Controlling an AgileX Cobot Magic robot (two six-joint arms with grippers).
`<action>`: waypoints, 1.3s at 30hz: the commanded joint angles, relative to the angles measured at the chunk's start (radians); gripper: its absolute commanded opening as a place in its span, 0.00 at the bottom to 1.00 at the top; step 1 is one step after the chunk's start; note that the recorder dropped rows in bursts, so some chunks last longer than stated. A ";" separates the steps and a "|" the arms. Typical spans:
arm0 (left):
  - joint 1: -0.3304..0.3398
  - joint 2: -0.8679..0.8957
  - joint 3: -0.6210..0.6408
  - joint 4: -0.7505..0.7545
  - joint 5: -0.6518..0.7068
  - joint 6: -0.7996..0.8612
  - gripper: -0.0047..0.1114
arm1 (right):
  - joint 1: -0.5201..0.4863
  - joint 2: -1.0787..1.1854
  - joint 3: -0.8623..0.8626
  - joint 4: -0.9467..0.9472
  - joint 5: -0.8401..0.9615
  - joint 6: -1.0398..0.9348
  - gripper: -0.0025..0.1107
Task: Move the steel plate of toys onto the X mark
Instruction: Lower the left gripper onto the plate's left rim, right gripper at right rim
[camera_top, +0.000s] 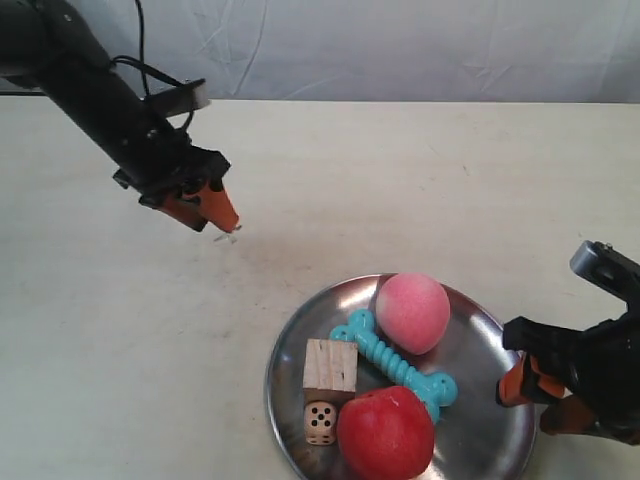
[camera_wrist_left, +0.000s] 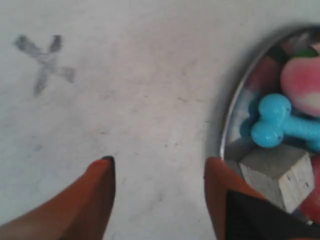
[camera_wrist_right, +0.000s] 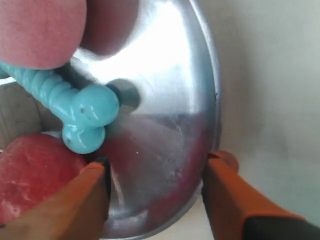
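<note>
Right gripper (camera_wrist_right: 160, 162) is open, jaws astride the rim of the plate (camera_wrist_right: 170, 75); one finger (camera_wrist_right: 92, 195) sits over the steel beside the apple (camera_wrist_right: 35, 175), the other outside the rim; nothing clamped; the bone (camera_wrist_right: 82, 117) has one end just ahead, the ball (camera_wrist_right: 40, 30) beyond it; cube (camera_top: 330, 367) and die (camera_top: 320, 422) lie across the plate, next to the apple; left gripper (camera_wrist_left: 160, 162) is open too, hovering over the table (camera_top: 100, 350), holding nothing; the X (camera_wrist_left: 45, 62) lies uncovered, apart from the plate's rim.
</note>
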 joint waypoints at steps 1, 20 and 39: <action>-0.100 -0.007 0.001 -0.006 -0.003 0.085 0.57 | -0.005 -0.007 0.051 -0.005 0.001 0.007 0.49; -0.197 0.186 0.001 -0.027 -0.017 0.091 0.56 | -0.005 -0.007 0.202 0.156 -0.160 0.009 0.49; -0.280 0.206 0.001 -0.032 -0.011 0.091 0.56 | -0.005 -0.007 0.248 0.322 -0.250 -0.075 0.49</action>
